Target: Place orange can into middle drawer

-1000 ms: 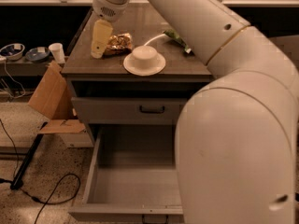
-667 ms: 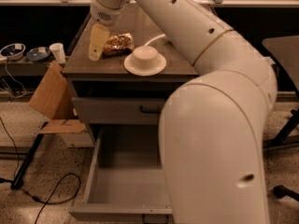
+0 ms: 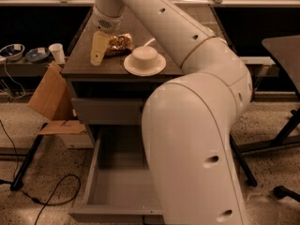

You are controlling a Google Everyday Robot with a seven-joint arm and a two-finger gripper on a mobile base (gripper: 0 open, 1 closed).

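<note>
The orange can [image 3: 120, 42], a shiny golden-brown foil packet, lies on the dark cabinet top [image 3: 79, 64], left of a white bowl [image 3: 144, 55]. My gripper [image 3: 99, 49] hangs down from the wrist at the packet's left side, close against it and low over the top. The middle drawer [image 3: 117, 182] is pulled open below, with its grey floor bare. My large white arm covers the drawer's right part.
A closed shallower drawer front [image 3: 105, 110] sits above the open drawer. The bowl stands on a white plate [image 3: 157, 67]. A cardboard box [image 3: 49, 102], a paper cup [image 3: 57, 53] and bowls [image 3: 11, 50] are to the left. Cables [image 3: 47, 200] lie on the floor. A black table [image 3: 281, 46] is at right.
My arm has swung further across the view and now hides the cabinet's right side. The gripper stays beside the packet, shifted slightly left. The packet has not moved.
</note>
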